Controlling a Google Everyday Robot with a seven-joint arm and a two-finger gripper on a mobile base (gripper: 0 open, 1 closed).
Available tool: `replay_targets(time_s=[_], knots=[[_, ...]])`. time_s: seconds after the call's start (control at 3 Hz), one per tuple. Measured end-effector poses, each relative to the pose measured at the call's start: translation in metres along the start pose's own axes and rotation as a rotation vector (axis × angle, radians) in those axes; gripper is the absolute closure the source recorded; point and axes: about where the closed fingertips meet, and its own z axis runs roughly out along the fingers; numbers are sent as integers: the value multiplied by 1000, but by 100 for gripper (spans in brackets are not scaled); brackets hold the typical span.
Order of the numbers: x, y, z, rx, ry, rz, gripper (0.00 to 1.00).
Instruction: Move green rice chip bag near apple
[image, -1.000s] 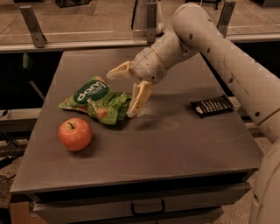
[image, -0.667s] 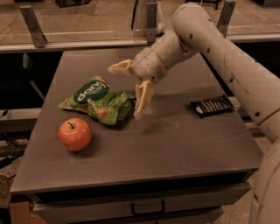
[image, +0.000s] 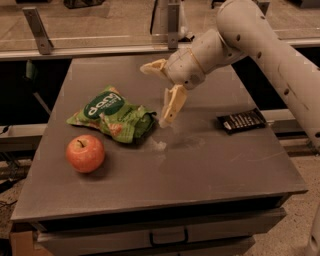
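In the camera view, a grey desk carries three things. The green rice chip bag lies crumpled on the left half of the desk, its dark oval logo facing up at its far left end and its orange-pink patches towards the near edge. The apple stands just in front of the bag and slightly to the left, stem up, close to the bag, though I cannot tell whether the two touch. A flat black packet with white print lies well apart from both, near the desk's right edge. The white arm reaches in from the upper right and ends in the gripper, which hangs just right of the bag. Its cream-coloured fingers are spread wide apart and hold nothing: one points left over the far part of the desk, and the other slants down with its tip close by the bag's right end. A drawer handle shows on the desk's front, and a metal rail runs behind the desk.
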Motion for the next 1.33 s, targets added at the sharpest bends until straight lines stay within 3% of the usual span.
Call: replay_targets(time_s=[0.33,0.67,1.0,1.33], knots=[[6,-15,-60,239,63,102,0],[5,-17,-135,517,162,189,0],[4,7,-209,787,282,267,0],[-5,0,-233,904,274,279,0]])
